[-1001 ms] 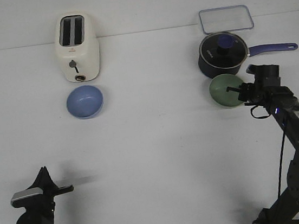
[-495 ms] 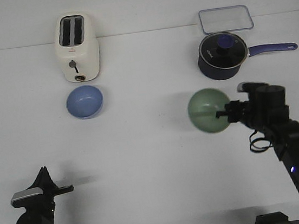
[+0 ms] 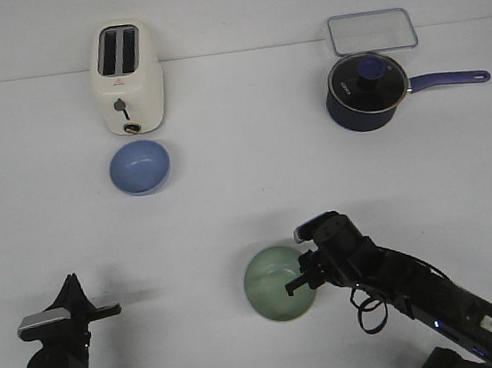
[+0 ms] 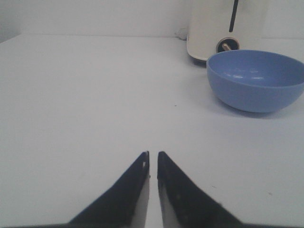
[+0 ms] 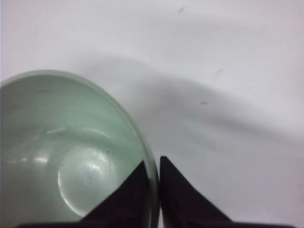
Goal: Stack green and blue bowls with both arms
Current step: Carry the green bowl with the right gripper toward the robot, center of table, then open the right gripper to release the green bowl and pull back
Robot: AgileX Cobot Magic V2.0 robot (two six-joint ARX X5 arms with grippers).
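The pale green bowl [image 3: 279, 282] is at the front middle of the table, its mouth up. My right gripper [image 3: 296, 284] is shut on its right rim, one finger inside and one outside; in the right wrist view the green bowl [image 5: 71, 156] fills the left side, pinched at the gripper [image 5: 153, 164]. Whether the bowl rests on the table or hangs just above it, I cannot tell. The blue bowl [image 3: 140, 166] sits upright in front of the toaster at the back left, and shows in the left wrist view [image 4: 255, 80]. My left gripper [image 4: 152, 155] is shut and empty at the front left [image 3: 109, 310].
A cream toaster [image 3: 126, 77] stands behind the blue bowl. A dark navy saucepan [image 3: 366, 89] with a glass lid and long handle sits at the back right, with a clear lidded container [image 3: 371, 31] behind it.
My right gripper has carried the green bowl from beside the saucepan, through the air, down to the front middle of the table. The left arm has not moved.
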